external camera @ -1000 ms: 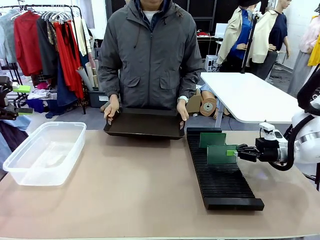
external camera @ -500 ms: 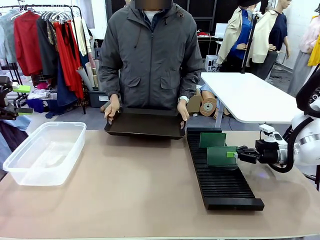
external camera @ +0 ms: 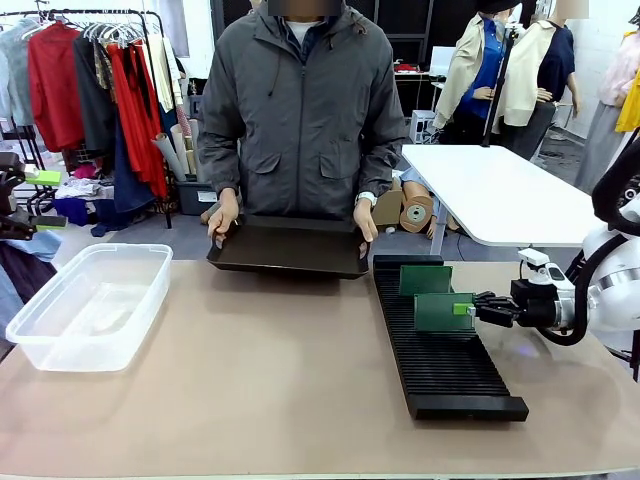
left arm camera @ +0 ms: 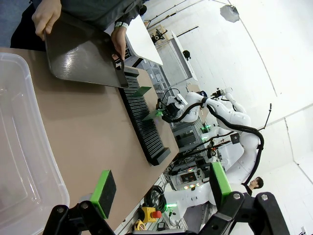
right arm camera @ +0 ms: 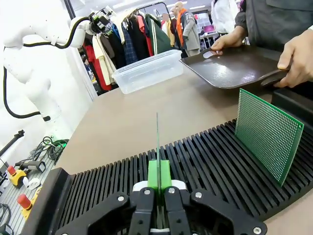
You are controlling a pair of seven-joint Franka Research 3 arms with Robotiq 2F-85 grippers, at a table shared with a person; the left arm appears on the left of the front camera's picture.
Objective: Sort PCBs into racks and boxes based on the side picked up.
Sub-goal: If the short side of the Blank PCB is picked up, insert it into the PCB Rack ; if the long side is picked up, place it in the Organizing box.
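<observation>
A green PCB (external camera: 441, 312) stands upright in a slot of the long black rack (external camera: 446, 372), and my right gripper (external camera: 470, 308) is shut on its right edge. The right wrist view shows this board edge-on (right arm camera: 157, 139) between the fingers of that gripper (right arm camera: 159, 177). A second PCB (external camera: 425, 279) stands in a slot farther back (right arm camera: 266, 133). The clear box (external camera: 90, 305) sits at the table's left. My left gripper (left arm camera: 161, 188) hangs open above the box's near corner (left arm camera: 22, 147), holding nothing.
A person at the far side holds a shallow black tray (external camera: 290, 250) in both hands, tilted over the table edge next to the rack's far end. The brown tabletop (external camera: 260, 370) lies bare between box and rack. A white table (external camera: 500, 190) stands behind.
My right gripper has sunk slightly with the PCB into the rack slot, then held still. The person and the tray have not moved.
</observation>
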